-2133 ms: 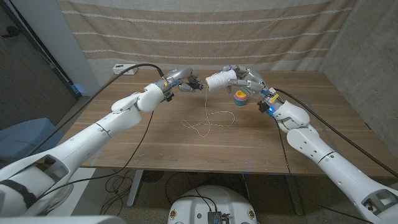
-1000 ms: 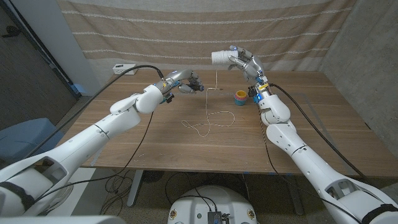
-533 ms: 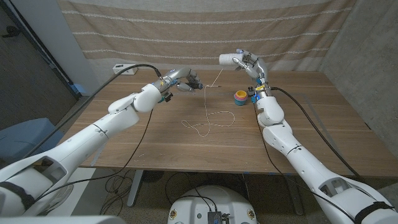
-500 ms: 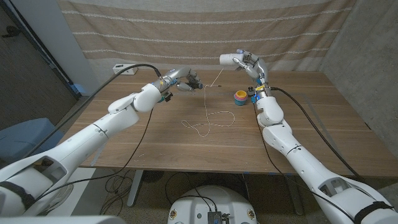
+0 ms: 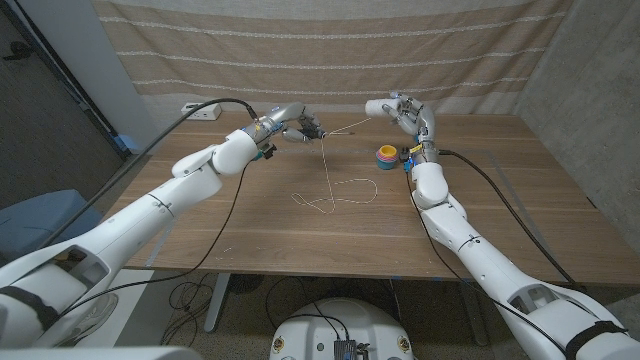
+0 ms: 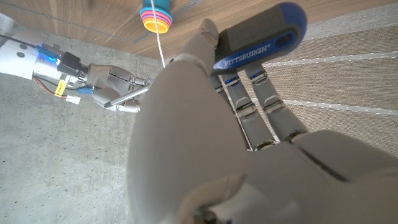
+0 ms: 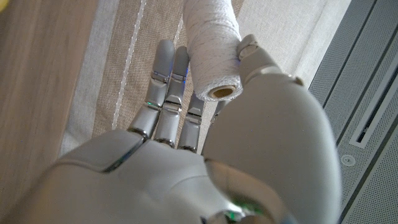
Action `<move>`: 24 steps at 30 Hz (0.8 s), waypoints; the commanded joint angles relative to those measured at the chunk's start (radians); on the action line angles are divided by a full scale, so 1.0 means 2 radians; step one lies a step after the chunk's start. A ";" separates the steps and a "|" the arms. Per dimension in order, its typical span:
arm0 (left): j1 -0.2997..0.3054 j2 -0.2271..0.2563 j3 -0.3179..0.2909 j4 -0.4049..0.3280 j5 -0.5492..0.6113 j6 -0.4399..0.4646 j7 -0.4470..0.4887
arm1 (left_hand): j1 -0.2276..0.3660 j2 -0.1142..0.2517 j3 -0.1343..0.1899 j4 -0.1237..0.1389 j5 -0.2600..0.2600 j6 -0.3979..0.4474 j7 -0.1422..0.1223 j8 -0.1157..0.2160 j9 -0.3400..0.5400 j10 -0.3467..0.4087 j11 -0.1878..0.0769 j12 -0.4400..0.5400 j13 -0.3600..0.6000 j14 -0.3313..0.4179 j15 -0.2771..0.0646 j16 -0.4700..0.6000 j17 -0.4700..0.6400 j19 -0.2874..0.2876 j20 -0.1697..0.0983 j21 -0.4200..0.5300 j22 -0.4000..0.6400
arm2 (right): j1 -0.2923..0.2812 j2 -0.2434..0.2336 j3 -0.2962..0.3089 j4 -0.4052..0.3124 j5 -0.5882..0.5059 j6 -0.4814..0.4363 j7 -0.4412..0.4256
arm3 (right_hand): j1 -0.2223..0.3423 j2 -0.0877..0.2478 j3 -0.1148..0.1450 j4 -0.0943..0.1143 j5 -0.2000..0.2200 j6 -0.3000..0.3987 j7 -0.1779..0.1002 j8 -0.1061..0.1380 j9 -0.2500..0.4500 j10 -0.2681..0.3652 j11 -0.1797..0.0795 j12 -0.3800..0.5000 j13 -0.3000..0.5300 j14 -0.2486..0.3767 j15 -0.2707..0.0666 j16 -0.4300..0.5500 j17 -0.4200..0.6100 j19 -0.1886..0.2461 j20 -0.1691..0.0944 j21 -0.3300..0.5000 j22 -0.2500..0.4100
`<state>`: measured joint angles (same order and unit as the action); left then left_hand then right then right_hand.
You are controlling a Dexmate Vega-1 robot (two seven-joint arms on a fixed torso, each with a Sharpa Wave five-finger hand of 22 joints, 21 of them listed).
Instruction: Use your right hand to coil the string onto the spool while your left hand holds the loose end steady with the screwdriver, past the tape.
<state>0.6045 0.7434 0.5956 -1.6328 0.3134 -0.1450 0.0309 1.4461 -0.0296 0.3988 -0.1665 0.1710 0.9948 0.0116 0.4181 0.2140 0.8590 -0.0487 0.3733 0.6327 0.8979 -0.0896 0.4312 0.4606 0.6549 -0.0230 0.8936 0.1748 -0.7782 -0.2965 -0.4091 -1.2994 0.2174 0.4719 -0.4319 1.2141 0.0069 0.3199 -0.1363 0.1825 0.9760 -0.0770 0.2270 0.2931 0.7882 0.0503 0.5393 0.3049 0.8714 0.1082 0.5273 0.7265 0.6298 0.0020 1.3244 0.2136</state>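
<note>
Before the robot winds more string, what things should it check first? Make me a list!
1. Right robot hand holds the white string-wound spool: ok, the fingers wrap it.
2. Left robot hand grips the blue-handled screwdriver: ok.
3. Thin white string runs from screwdriver to spool: ok, it spans between both hands above the table.
4. Slack left to wind: ok, loose loops lie on the wooden table.
5. Stack of colourful tape rolls out of the string's way: ok, it sits apart, under the right hand.
6. String caught firmly on the screwdriver tip: cannot tell.
</note>
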 commanded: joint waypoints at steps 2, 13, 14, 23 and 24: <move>-0.009 -0.002 0.000 0.006 0.001 -0.004 0.001 | 0.061 0.068 0.005 0.004 0.002 0.049 0.045 0.002 0.048 0.004 0.000 -0.001 0.002 0.020 -0.028 0.004 0.079 0.018 -0.089 0.067 0.002 | -0.029 -0.039 -0.012 -0.032 -0.059 -0.084 -0.064 | 0.045 0.072 0.001 -0.001 0.005 0.037 0.027 0.003 0.001 0.068 -0.050 0.075 0.084 0.111 -0.157 0.005 0.101 -0.034 -0.058 0.005 -0.001; -0.012 -0.004 0.001 0.005 0.005 -0.001 0.004 | 0.061 0.068 0.005 0.004 0.002 0.049 0.045 0.001 0.048 0.004 0.000 -0.002 0.004 0.021 -0.028 0.002 0.078 0.017 -0.089 0.067 0.002 | -0.081 -0.123 -0.008 -0.140 -0.034 -0.186 -0.001 | 0.046 0.072 0.000 -0.002 0.005 0.036 0.028 0.001 0.000 0.065 -0.050 0.073 0.088 0.106 -0.157 0.004 0.100 -0.040 -0.057 0.008 -0.006; -0.012 -0.003 0.001 0.004 0.006 0.000 0.004 | 0.061 0.068 0.005 0.004 0.002 0.049 0.045 0.001 0.048 0.005 -0.001 -0.003 0.003 0.023 -0.028 0.003 0.078 0.017 -0.089 0.067 0.002 | -0.087 -0.130 -0.006 -0.148 -0.027 -0.191 0.006 | 0.045 0.072 -0.001 -0.002 0.005 0.035 0.028 0.001 0.000 0.065 -0.049 0.073 0.089 0.107 -0.157 0.005 0.101 -0.041 -0.057 0.009 -0.006; -0.011 -0.004 0.001 -0.003 0.011 0.009 0.006 | 0.061 0.068 0.005 0.004 0.002 0.049 0.044 0.000 0.048 0.006 0.000 -0.004 0.004 0.021 -0.028 0.002 0.079 0.017 -0.089 0.068 0.002 | -0.133 -0.192 0.018 -0.214 0.049 -0.215 0.085 | 0.047 0.073 -0.003 -0.002 0.005 0.035 0.029 0.001 0.000 0.063 -0.046 0.072 0.093 0.105 -0.156 0.006 0.101 -0.047 -0.055 0.013 -0.009; -0.011 -0.004 0.002 -0.003 0.011 0.010 0.006 | 0.061 0.068 0.005 0.004 0.002 0.049 0.045 0.000 0.048 0.006 -0.001 -0.004 0.004 0.022 -0.028 0.001 0.079 0.017 -0.089 0.068 0.002 | -0.138 -0.198 0.022 -0.219 0.059 -0.214 0.095 | 0.047 0.074 -0.003 -0.002 0.005 0.035 0.029 0.001 0.000 0.063 -0.045 0.072 0.093 0.104 -0.156 0.006 0.101 -0.048 -0.055 0.013 -0.009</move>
<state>0.5838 0.7379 0.5954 -1.6276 0.3257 -0.1429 0.0372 1.4461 -0.0296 0.3988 -0.1665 0.1691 0.9934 0.0130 0.4133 0.2140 0.8590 -0.0487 0.3658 0.6374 0.9011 -0.0870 0.4308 0.4677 0.6549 -0.0231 0.8936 0.1748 -0.9521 -0.5528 -0.4122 -1.5888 0.1863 0.1234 -0.4067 1.2141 0.0069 0.3104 -0.1404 0.1856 0.9848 -0.0752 0.2225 0.2922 0.7883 0.0503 0.5393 0.3049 0.8697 0.1064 0.5301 0.7492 0.5993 0.0005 1.3427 0.1951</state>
